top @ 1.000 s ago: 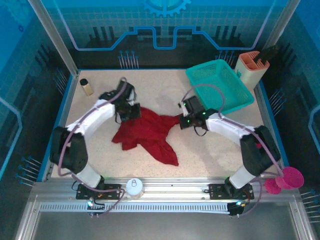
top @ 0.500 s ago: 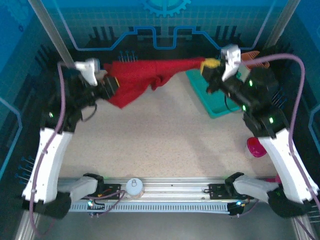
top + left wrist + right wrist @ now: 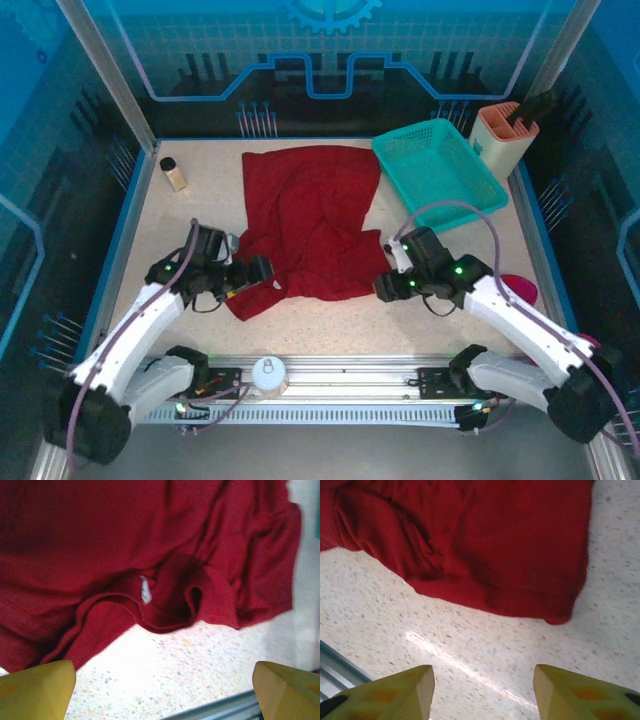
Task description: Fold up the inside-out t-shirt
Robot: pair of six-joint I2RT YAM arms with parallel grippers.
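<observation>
Jaws of both arms stand apart, empty, red t-shirt (image 3: 310, 220) spread just ahead.

Matt, creased dark red cloth t-shirt (image 3: 312, 220); smooth, faintly glossy speckled beige tabletop (image 3: 330, 325); teal plastic mesh basket (image 3: 440, 170).

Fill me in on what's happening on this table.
Two robot arms are working on a dark red t-shirt. It lies spread out but rumpled on the table, beside the teal basket. The left gripper sits at the shirt's near-left corner and the right gripper at its near-right corner. Both are open and hold nothing. No neat fold has been made yet.
</observation>
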